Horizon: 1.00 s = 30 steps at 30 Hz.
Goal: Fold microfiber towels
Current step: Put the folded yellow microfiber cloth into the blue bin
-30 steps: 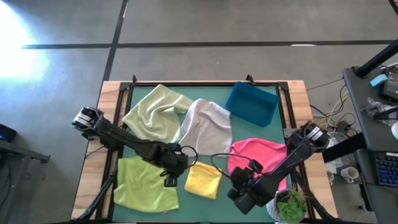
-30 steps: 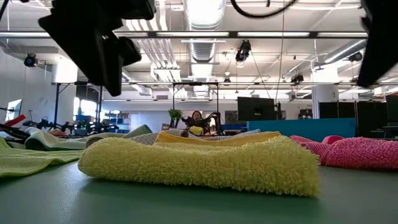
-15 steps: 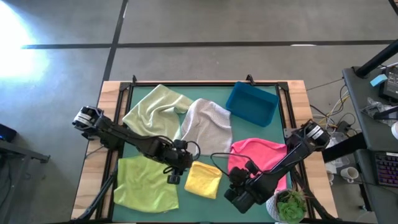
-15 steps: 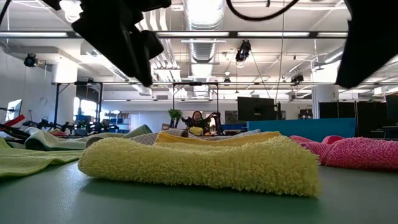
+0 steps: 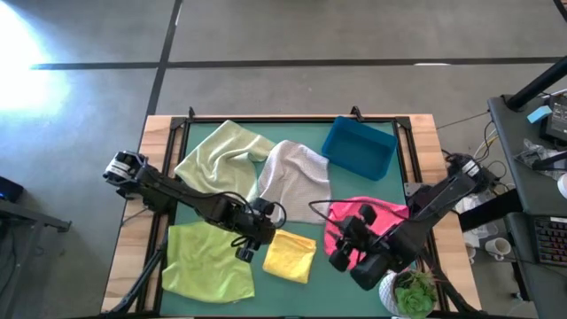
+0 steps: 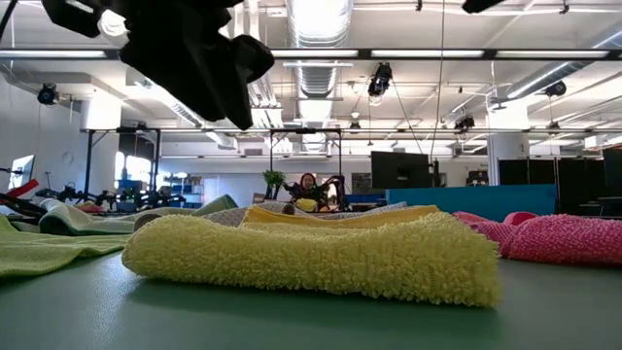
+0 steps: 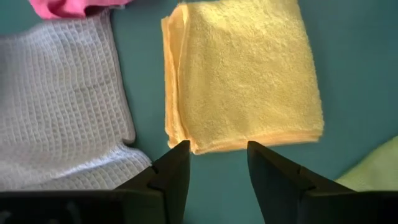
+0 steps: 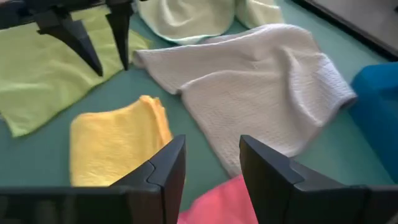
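The yellow towel (image 5: 290, 255) lies folded near the table's (image 5: 354, 292) front edge, middle. The remaining towels (pale green (image 5: 221, 155), grey (image 5: 294, 177), lime (image 5: 205, 261), pink (image 5: 368, 221)) lie unfolded around it. Expect soft, light, limp cloth; take hold at a corner or hem. The left gripper (image 7: 214, 163) and the right gripper (image 8: 208, 163) are both open and empty. The blue bin (image 5: 359, 148), at the back right, appears empty.

In the high view the right arm is covering part of the hot pink towel (image 5: 368, 215). The light grey towel (image 7: 56, 106) is running off the left wrist picture's edge.
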Motion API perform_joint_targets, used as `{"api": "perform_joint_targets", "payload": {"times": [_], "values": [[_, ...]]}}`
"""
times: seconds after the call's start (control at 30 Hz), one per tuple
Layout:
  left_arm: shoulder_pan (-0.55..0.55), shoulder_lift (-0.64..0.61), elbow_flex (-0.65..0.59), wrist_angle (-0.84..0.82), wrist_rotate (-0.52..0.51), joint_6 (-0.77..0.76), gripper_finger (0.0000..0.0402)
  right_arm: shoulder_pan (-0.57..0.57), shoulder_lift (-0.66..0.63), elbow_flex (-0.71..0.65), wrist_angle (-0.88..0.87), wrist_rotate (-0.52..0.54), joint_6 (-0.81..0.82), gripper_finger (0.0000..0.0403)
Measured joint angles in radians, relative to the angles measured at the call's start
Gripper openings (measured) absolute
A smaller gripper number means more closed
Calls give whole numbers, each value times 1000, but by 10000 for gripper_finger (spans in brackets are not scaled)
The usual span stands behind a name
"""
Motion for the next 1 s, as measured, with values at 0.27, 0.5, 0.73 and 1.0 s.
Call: {"api": "perform_joint_targets", "payload": {"times": [0.27, 0.5, 0.73, 1.0], "values": [[16, 0, -122, 185, 16, -54, 144, 0, -86, -215, 84, -27, 136, 144], [58, 7, -133, 265, 17, -81, 144, -18, -134, -428, 579, -115, -33, 146], [104, 16, -134, 258, 17, -189, 144, -67, -99, -508, 812, -141, -184, 150], [107, 16, -134, 258, 59, -184, 144, -152, -13, -491, 858, -339, -290, 185]]}}
